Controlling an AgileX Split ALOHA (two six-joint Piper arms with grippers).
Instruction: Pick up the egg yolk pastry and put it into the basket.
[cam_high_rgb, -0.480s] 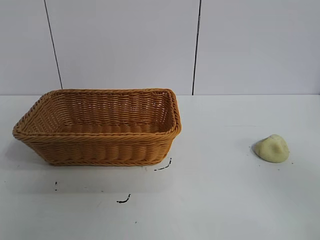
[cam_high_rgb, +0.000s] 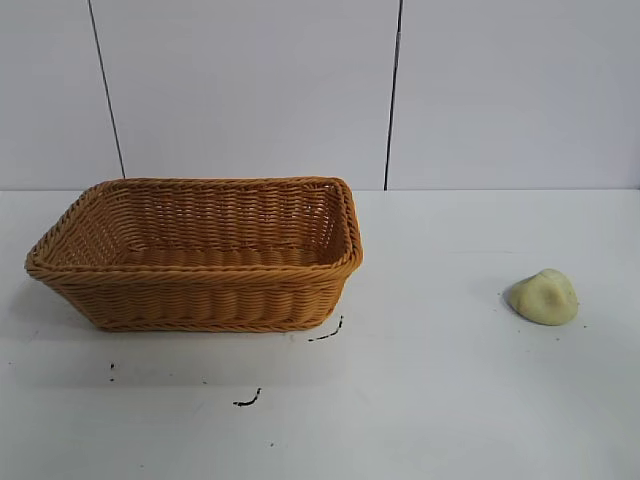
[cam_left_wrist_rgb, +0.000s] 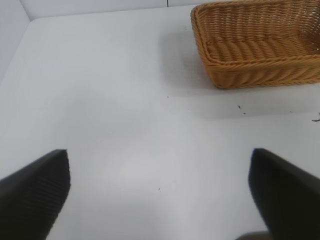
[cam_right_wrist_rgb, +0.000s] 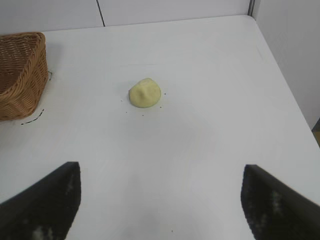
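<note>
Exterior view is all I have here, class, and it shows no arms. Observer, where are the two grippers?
Observer: The right gripper hangs over bare table, short of the egg yolk pastry, fingers spread wide and empty.
Operator: And the left one?
Observer: The left gripper is open too, over bare table, with the basket well ahead of it.
Operator: Anything lying in the basket's near end that I can't see past the rim?
Observer: The left wrist view looks into that end and shows only woven floor, nothing in it.
</note>
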